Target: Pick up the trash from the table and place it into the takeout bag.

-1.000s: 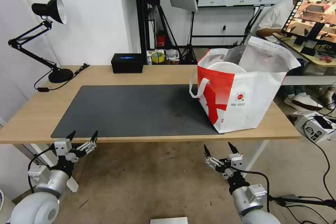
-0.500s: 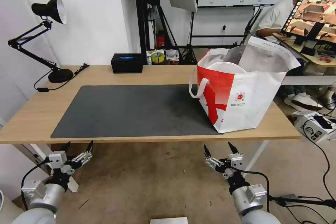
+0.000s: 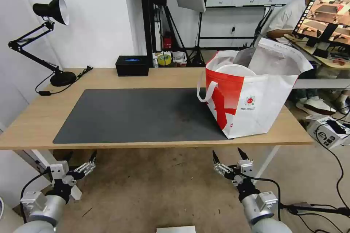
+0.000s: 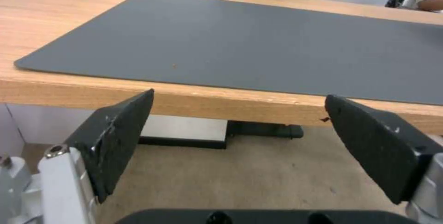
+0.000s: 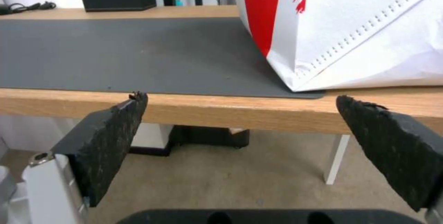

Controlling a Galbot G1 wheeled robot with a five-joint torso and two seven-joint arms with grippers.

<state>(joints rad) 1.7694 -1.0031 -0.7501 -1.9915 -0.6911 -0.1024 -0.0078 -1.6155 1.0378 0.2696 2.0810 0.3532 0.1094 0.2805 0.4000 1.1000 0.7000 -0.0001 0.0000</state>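
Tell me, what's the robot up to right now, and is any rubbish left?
Left gripper and right gripper open, empty, below the table edge. Takeout bag upright on table's right end. Dark mat bare. Nothing in the way.

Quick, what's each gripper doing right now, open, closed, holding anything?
Left gripper: open, empty, below the table edge.
Right gripper: open, empty, below the table edge near the bag.

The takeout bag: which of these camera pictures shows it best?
The head view: the whole takeout bag stands on the table, with its open top, loop handle and round logo visible. The right wrist view shows just its lower red-and-white wall, resting partly on the dark mat. The left wrist view looks across the mat.
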